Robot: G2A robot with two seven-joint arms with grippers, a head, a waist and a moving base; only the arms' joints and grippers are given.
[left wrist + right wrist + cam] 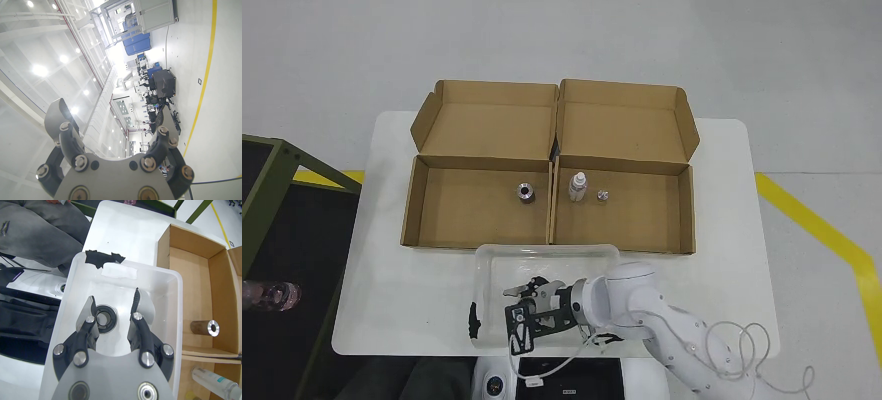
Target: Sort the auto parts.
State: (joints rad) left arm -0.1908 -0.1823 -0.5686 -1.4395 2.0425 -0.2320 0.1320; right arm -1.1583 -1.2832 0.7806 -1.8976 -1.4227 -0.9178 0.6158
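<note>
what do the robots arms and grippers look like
The right arm is white, with rounded joints and a thin pale cable looping beside it. The right gripper and the left gripper are alike. Each has a grey metal base plate, black linkage bars fastened with silver screws, and two grey fingers lined with black ribbed pads.

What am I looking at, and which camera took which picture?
A two-armed robot sorting parts. One picture looks down from above its arms; the others come from a camera on each wrist. On the white table: a white plastic tray, an open cardboard box holding a metal cylinder, and a second cardboard box holding a small white bottle and a small round part. The right hand hangs open, empty, over a black metal ring in the tray. The empty left hand, open, points out across the room.
</note>
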